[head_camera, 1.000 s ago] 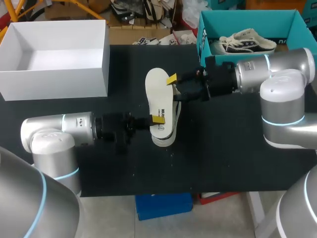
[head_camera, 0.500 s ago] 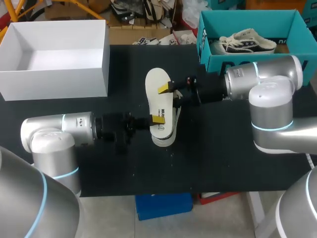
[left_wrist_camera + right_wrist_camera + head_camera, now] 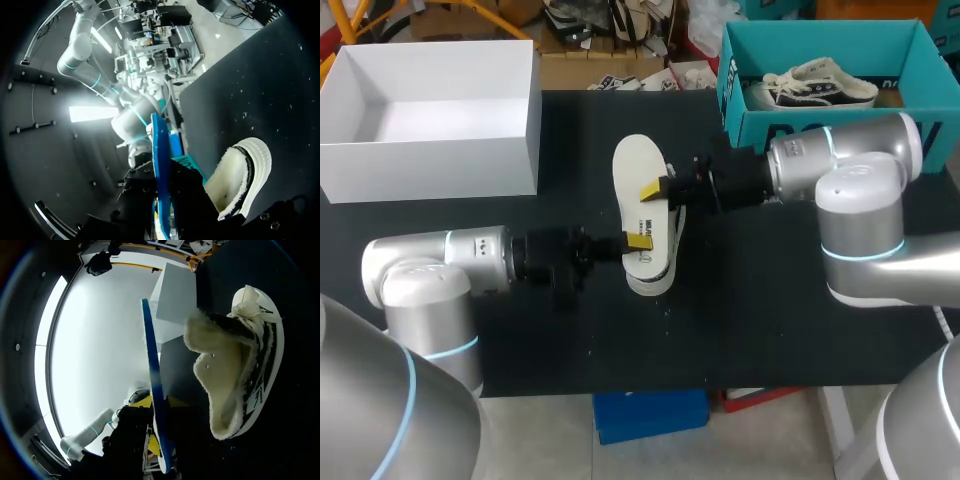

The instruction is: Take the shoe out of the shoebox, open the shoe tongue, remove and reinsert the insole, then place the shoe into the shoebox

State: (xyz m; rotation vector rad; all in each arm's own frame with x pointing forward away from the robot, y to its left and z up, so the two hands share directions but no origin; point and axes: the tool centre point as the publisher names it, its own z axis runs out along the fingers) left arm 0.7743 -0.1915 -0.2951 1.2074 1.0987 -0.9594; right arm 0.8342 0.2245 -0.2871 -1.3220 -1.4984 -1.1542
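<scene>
Insole, centre frame, is out above the shoe, its lower end clamped in my left gripper; whether my right gripper holds it I cannot tell. Next, I judge: feed it back inside, toe-first.

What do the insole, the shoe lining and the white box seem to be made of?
The insole: likely thin foam with a fabric face, matt off-white on top, blue along its edge. The shoe lining: fleece or fake fur, by its fuzzy cream pile. The white box: probably cardboard, smooth and matt, with thin flat walls.
</scene>
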